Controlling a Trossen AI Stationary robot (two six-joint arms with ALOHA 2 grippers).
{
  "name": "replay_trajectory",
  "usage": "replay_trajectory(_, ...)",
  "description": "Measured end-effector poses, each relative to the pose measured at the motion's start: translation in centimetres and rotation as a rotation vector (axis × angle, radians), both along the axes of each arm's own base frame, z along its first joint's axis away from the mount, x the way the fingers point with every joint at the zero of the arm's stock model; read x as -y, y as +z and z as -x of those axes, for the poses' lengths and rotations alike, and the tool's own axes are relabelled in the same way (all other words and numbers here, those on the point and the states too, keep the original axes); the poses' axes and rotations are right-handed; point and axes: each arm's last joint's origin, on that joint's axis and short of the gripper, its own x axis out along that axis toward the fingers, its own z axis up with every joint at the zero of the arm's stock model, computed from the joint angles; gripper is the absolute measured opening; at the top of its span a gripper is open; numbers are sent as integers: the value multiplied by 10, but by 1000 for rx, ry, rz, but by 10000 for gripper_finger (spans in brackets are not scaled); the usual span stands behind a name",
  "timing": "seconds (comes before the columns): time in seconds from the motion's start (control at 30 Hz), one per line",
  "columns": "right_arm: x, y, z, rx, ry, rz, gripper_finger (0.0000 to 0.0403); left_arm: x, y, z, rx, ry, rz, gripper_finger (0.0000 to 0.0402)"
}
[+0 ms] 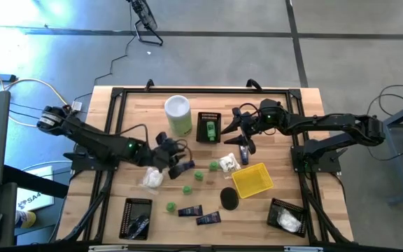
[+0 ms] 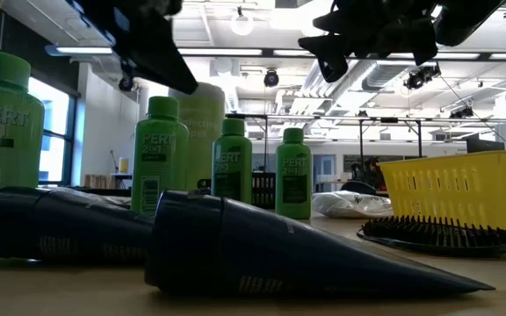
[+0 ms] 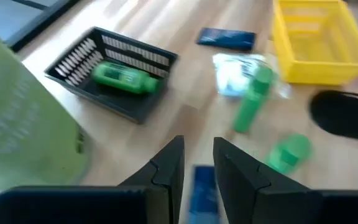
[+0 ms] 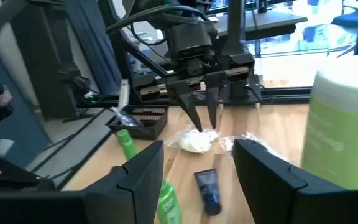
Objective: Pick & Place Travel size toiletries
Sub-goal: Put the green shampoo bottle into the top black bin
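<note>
Toiletries, partly sorted: we count a few binned, most loose on the surface (image 1: 124, 115).

Binned: one green bottle (image 1: 210, 129) in a black basket (image 1: 209, 116); a white packet (image 1: 288, 221) in another. Yellow basket (image 1: 252, 180) empty. Loose: navy tubes (image 1: 190, 211), small green bottles (image 1: 187, 189), a packet (image 1: 151, 179). Left tool (image 1: 181, 168) over a tube, fingers slightly apart, nothing held. Right tool (image 1: 244, 142) wider open, empty.

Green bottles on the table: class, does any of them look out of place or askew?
Yes. One green bottle lies on its side inside a black basket, while others stand loose on the table.
</note>
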Motion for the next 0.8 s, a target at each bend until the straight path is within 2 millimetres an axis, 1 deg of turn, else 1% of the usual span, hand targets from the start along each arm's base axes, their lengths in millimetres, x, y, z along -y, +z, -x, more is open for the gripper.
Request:
replay_trajectory(0.07,1,0,0,4,-31,23,187,-10,1,-3,-1,11,-27,84)
replay_trajectory(0.17,5,0,0,8,-85,59,187,-25,1,-7,-32,-30,-60,84)
replay_trajectory(0.3,13,0,2,13,-166,101,187,-44,1,-10,-64,-95,-74,84)
replay_trajectory(0.4,21,0,4,11,-214,111,187,-56,4,-14,-43,-151,-94,83)
replay_trajectory(0.5,28,0,6,7,-243,97,187,-65,4,-17,35,-193,-119,83)
replay_trajectory(0.63,33,-2,8,-27,-260,30,187,-77,-3,-17,99,-182,-126,83)
replay_trajectory(0.73,34,-5,9,-53,-264,-4,187,-81,-8,-15,98,-201,-97,83)
replay_trajectory(0.8,33,-4,9,-55,-264,-19,187,-80,-5,-14,114,-244,-85,83)
